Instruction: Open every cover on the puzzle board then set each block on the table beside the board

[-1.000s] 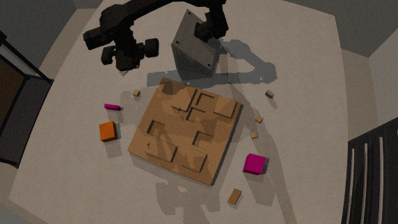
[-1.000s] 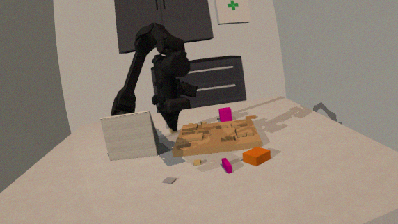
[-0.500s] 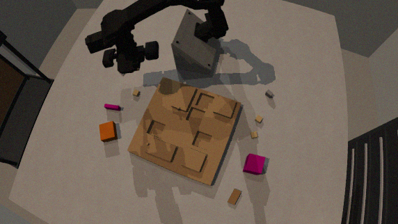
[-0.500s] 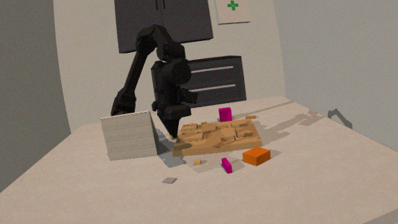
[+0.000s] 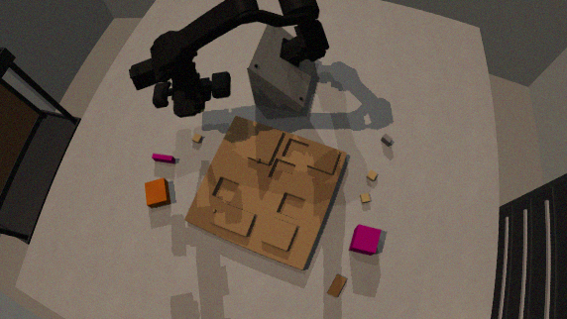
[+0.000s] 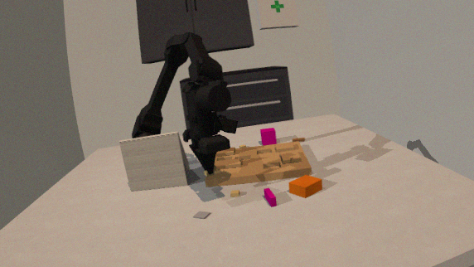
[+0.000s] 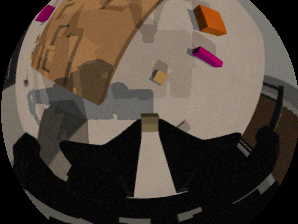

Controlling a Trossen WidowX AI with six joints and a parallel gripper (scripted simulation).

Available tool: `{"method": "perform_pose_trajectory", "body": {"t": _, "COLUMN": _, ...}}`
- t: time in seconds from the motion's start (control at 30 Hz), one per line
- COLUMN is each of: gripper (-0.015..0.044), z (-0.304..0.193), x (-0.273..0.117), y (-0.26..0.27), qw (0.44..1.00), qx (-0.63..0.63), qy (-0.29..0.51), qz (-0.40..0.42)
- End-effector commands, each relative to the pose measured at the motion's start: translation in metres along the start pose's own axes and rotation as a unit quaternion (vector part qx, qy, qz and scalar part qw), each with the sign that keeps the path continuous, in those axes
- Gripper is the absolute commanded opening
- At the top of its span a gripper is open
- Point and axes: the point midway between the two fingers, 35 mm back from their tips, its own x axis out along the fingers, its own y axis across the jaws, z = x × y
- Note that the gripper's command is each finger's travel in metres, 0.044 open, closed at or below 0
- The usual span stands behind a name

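Note:
The puzzle board (image 5: 317, 199) (image 6: 257, 179) (image 7: 122, 32) lies flat. Its four raised covers, upper left (image 5: 265, 144), upper right (image 5: 324, 160), lower left (image 5: 235, 221) and lower right (image 5: 281, 234), each sit beside an uncovered well. No block shows in the wells. Small tan blocks lie on the table clear of the board: one (image 5: 197, 138) (image 6: 234, 193) (image 7: 159, 76) on its left, two (image 5: 372, 175) (image 5: 365, 198) on its right. My gripper (image 6: 210, 172) (image 7: 149, 122) is shut on another tan block (image 7: 150, 120), off the board's near corner; its height is hard to tell.
An orange box (image 5: 157, 192) (image 6: 305, 186) (image 7: 210, 20) and a magenta bar (image 5: 164, 159) (image 6: 270, 197) (image 7: 207, 57) lie left of the board. A magenta cube (image 5: 366, 239) (image 6: 268, 136), a brown piece (image 5: 337, 285) and a grey piece (image 5: 387, 140) lie right. A grey slanted block (image 5: 283, 74) (image 6: 155, 162) stands by the arm's base.

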Motion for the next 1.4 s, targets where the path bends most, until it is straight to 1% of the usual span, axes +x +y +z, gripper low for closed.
{"method": "perform_pose_trajectory", "body": {"t": 0.0, "gripper": 0.0080, "z": 0.000, "x": 0.009, "y": 0.001, "qw": 1.000, "qx": 0.004, "qy": -0.002, "qz": 0.003}}
{"method": "perform_pose_trajectory", "body": {"t": 1.13, "gripper": 0.0080, "z": -0.002, "x": 0.064, "y": 0.006, "qw": 1.000, "qx": 0.003, "qy": -0.003, "qz": 0.005}}
{"method": "perform_pose_trajectory", "body": {"t": 1.3, "gripper": 0.0080, "z": -0.002, "x": 0.066, "y": 0.007, "qw": 1.000, "qx": 0.003, "qy": -0.003, "qz": 0.005}}
{"method": "perform_pose_trajectory", "body": {"t": 1.37, "gripper": 0.0133, "z": -0.002, "x": 0.063, "y": 0.005, "qw": 1.000, "qx": 0.000, "qy": -0.001, "qz": 0.003}}
